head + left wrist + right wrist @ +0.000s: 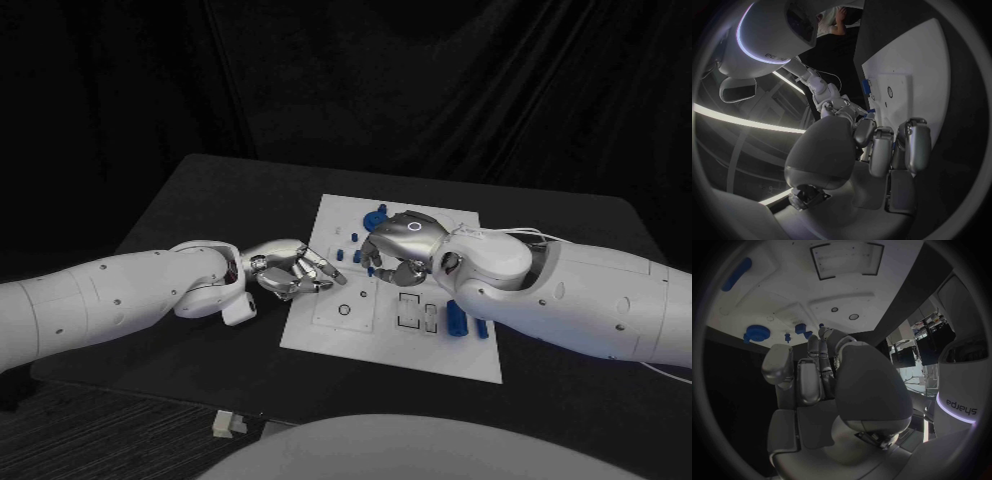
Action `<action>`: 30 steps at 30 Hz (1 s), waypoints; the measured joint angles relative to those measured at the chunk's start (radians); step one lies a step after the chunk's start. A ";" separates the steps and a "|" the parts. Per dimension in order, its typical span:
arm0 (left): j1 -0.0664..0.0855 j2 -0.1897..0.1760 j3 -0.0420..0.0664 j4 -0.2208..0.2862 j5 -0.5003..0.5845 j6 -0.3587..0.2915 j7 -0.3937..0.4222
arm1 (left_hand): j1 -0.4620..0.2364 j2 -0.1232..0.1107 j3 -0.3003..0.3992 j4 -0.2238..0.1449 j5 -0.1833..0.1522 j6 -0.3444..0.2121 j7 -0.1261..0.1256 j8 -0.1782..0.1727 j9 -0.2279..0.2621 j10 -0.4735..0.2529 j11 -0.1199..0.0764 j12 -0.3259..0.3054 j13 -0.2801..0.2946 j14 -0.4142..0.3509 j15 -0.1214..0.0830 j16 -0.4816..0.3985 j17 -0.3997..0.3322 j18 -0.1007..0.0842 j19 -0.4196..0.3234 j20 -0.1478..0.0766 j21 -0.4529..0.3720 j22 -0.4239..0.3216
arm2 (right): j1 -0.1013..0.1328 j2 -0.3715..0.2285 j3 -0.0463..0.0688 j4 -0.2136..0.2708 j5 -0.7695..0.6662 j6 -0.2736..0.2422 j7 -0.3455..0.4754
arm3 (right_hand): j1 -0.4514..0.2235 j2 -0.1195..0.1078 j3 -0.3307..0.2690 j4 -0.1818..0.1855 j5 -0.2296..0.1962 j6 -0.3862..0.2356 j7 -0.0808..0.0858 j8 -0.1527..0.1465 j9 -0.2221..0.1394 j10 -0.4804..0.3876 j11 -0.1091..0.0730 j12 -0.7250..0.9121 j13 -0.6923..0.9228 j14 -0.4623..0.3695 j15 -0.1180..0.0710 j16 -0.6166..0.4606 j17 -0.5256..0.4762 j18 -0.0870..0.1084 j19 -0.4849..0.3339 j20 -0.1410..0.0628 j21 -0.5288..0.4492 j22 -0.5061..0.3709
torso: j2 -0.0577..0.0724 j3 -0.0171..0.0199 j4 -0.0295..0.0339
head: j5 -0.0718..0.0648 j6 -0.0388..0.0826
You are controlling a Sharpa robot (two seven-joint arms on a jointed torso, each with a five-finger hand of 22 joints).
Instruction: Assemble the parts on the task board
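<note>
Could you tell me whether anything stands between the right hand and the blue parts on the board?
Nothing visible does: the right hand hovers over the white board, and the blue parts lie just beyond its fingers.

The flat white task board (325,335) carried black-outlined rectangles and small dark rings. The small plastic parts (457,318) on it were bright blue. The matte table (202,200) was black. Each silver metal robot hand (293,272) ended a glossy white arm (101,300).
</note>
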 measured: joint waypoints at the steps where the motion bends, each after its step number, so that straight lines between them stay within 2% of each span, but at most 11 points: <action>1: 0.000 -0.003 0.000 0.002 0.000 -0.002 0.001 | 0.000 0.000 0.000 0.000 0.000 0.000 0.000 0.000 0.000 0.000 0.000 0.000 0.000 0.000 0.000 0.000 0.000 0.000 0.000 0.000 0.000 0.000 | -0.001 0.000 0.000 -0.001 0.000 0.000 0.000 | 0.000 0.000 0.001 -0.001 0.000 0.000 0.000 0.000 0.000 0.000 0.000 0.000 -0.001 0.000 0.000 0.000 0.000 0.000 0.000 0.000 0.000 0.000 | 0.000 0.0000 0.0000 | 0.000 0.000; 4: 0.000 -0.012 0.000 0.008 0.000 -0.010 0.004 | 0.000 0.000 0.000 0.000 0.000 0.000 0.000 0.002 0.000 0.000 0.000 0.000 0.000 0.000 0.000 0.000 0.000 0.000 0.000 0.000 0.000 0.000 | -0.003 -0.001 0.000 -0.004 0.000 -0.001 0.000 | 0.000 0.000 0.001 -0.001 0.000 0.000 0.000 0.000 0.000 0.007 -0.006 0.000 -0.005 0.000 0.000 0.000 0.000 0.000 0.000 0.000 0.000 0.000 | 0.000 0.0000 0.0001 | 0.001 0.000; 5: 0.000 -0.015 0.000 0.010 0.000 -0.012 0.005 | 0.000 0.000 0.000 0.000 0.000 0.000 0.000 0.002 0.000 0.000 0.000 0.000 0.000 0.000 0.000 0.000 0.000 0.000 0.000 0.000 0.000 0.000 | -0.004 -0.001 0.000 -0.005 0.000 -0.001 0.000 | 0.000 0.000 0.001 -0.001 0.000 0.000 0.000 0.000 0.000 0.012 -0.001 -0.012 -0.005 0.000 0.000 0.000 0.000 0.000 0.000 0.000 0.000 0.000 | 0.000 0.0000 0.0001 | 0.001 0.000; 12: 0.000 -0.040 0.000 0.023 0.000 -0.029 0.011 | 0.000 0.000 0.000 0.000 0.000 0.000 0.000 0.002 0.000 0.000 0.000 0.000 0.000 0.000 0.000 0.000 0.000 0.000 0.000 0.000 0.000 0.000 | -0.016 -0.001 0.000 -0.011 0.000 -0.001 0.000 | 0.000 0.000 0.001 -0.001 0.000 0.000 0.000 0.000 0.000 0.012 -0.001 -0.015 -0.007 0.000 0.000 0.000 0.000 0.000 0.000 0.000 0.000 0.000 | 0.000 0.0000 0.0005 | 0.004 0.000; 24: 0.000 -0.082 0.000 0.049 0.000 -0.055 0.020 | 0.000 0.000 0.000 0.000 0.000 0.011 0.001 0.002 0.000 0.001 0.001 0.000 0.000 0.000 0.000 0.000 0.000 0.000 0.000 0.000 -0.002 0.000 | -0.046 0.013 0.000 -0.019 0.000 0.000 0.001 | 0.000 0.000 0.001 -0.001 0.000 0.000 0.000 0.000 0.000 0.013 -0.001 -0.023 -0.019 0.000 0.000 0.000 0.000 0.000 0.000 0.000 0.000 0.000 | -0.001 -0.0001 -0.0002 | 0.015 0.000; 26: 0.000 -0.086 0.000 0.051 0.000 -0.058 0.021 | 0.000 0.000 0.000 0.000 0.000 0.010 0.001 0.002 0.000 0.001 0.001 0.000 0.000 0.000 0.000 0.000 0.000 0.000 0.000 0.000 -0.002 0.000 | -0.048 0.015 0.000 -0.020 0.000 0.000 0.001 | 0.000 0.000 0.001 -0.001 0.000 0.000 0.000 0.000 0.000 0.014 0.000 -0.023 -0.019 0.000 0.000 0.000 0.000 0.000 0.000 0.000 0.000 0.000 | -0.001 -0.0001 -0.0002 | 0.018 0.000; 28: 0.000 -0.089 0.000 0.052 0.000 -0.061 0.022 | 0.000 0.000 0.000 0.000 0.000 0.011 0.001 0.009 0.000 0.001 0.001 0.000 0.000 0.000 0.000 0.000 0.000 0.000 0.000 0.000 -0.002 0.000 | -0.049 0.017 0.000 -0.021 0.000 -0.001 0.002 | 0.000 0.000 0.001 -0.001 0.000 0.000 0.000 0.000 0.000 0.023 -0.008 -0.023 -0.019 0.000 0.000 0.000 0.000 0.000 0.000 0.000 0.000 0.000 | -0.001 -0.0002 -0.0002 | 0.020 0.000; 30: 0.000 -0.091 0.000 0.053 0.000 -0.063 0.023 | 0.000 0.000 0.000 0.000 0.000 0.017 0.007 0.009 0.000 0.001 0.001 0.000 0.000 0.000 0.000 0.000 0.000 0.000 -0.001 0.000 -0.002 0.000 | -0.050 0.019 0.000 -0.021 0.000 -0.001 0.002 | 0.000 0.000 0.001 -0.001 0.000 0.000 0.000 0.000 0.000 0.028 -0.003 -0.023 -0.019 0.000 0.000 0.000 0.000 0.000 0.000 0.000 0.000 0.000 | 0.000 -0.0002 -0.0001 | 0.022 0.000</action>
